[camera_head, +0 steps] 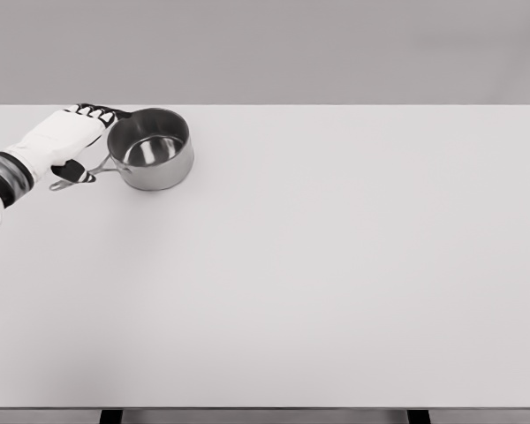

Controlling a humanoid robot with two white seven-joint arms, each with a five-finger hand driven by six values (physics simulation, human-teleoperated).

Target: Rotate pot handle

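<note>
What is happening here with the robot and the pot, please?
The robot's left hand is at the steel pot, which stands upright near the far left corner of the white table. The thumb lies by the pot's handle, which points left toward the arm, and the fingers reach along the rim. The right arm is not visible.

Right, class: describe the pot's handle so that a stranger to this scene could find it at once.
Start at the white table and go to its far left corner, where a steel pot stands. The handle is the thin metal bar that sticks out from the pot's left side toward the left hand. It ends in a small loop.
</note>
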